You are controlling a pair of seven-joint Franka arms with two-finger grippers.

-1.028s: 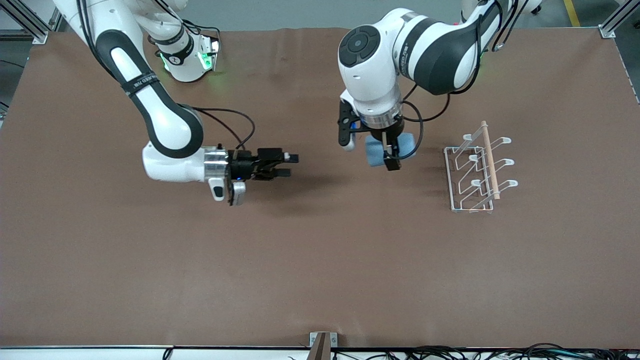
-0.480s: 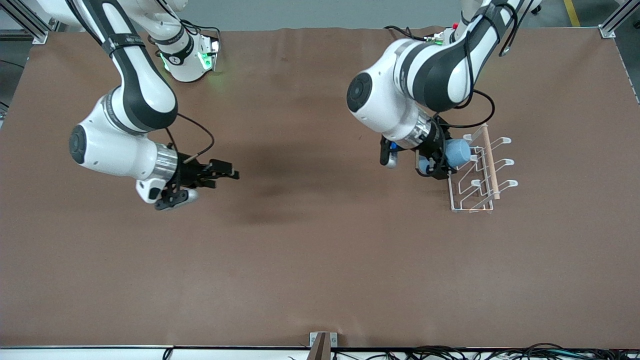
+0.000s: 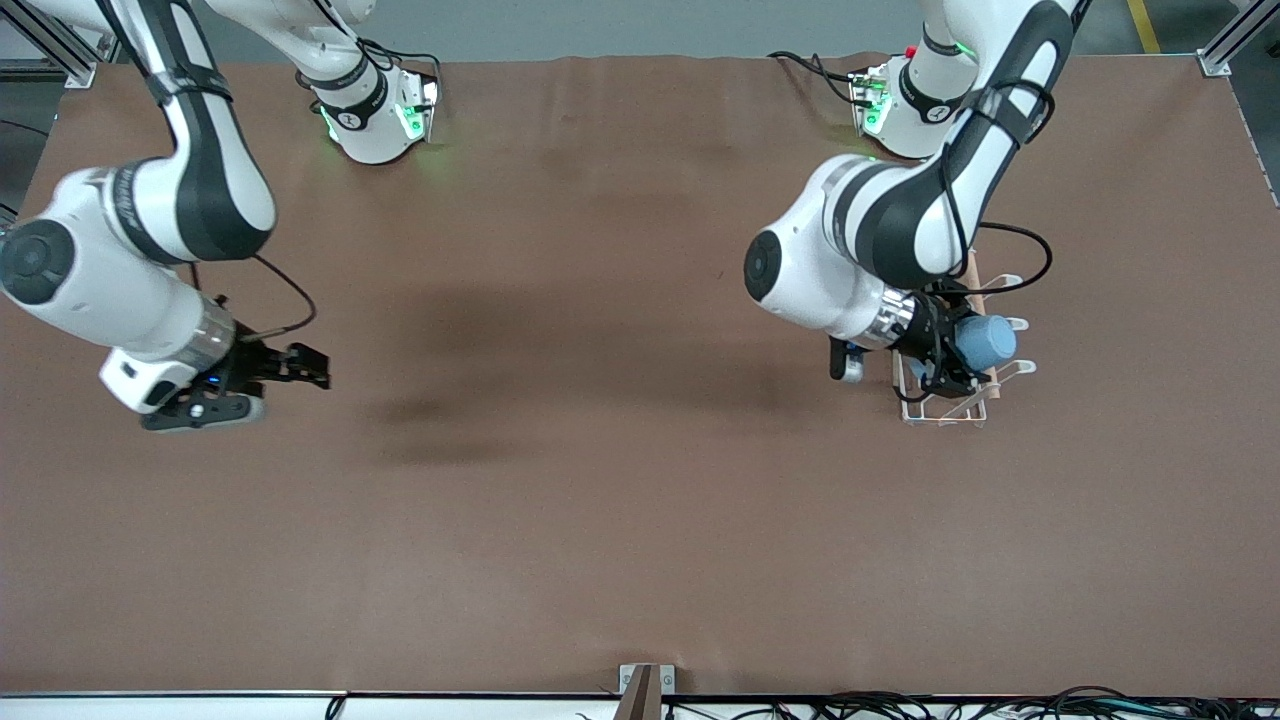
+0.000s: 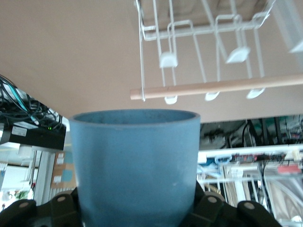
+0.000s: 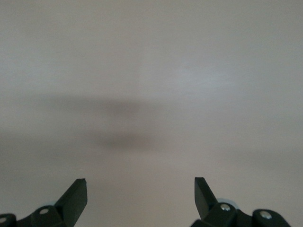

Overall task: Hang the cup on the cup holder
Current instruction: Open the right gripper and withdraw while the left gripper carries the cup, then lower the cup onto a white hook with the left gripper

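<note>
We count one cup [image 3: 985, 342], one cup holder [image 3: 950, 410] and two arms on the brown table [image 3: 620, 500].

The cup, light blue, is gripped in the left gripper [image 3: 950, 355], at the right of the front frame. It is held tilted, mostly upside down, in the air over the cup holder, its closed base pointing up and leaning toward the right of the front frame. In the left wrist view the cup [image 4: 137, 165] fills the lower centre of the frame, clamped between the jaws. Nothing can be seen inside it.

The cup holder [image 4: 203, 33] is a white wire rack with a wooden dowel [image 4: 218, 87] across its top; its looped prongs carry no cup. We cannot tell whether the cup touches the rack.

The right gripper [image 3: 300, 365] is moving fast leftward at the left of the front frame, over bare table. In the right wrist view its fingers [image 5: 75, 196] stand wide apart, holding nothing.
</note>
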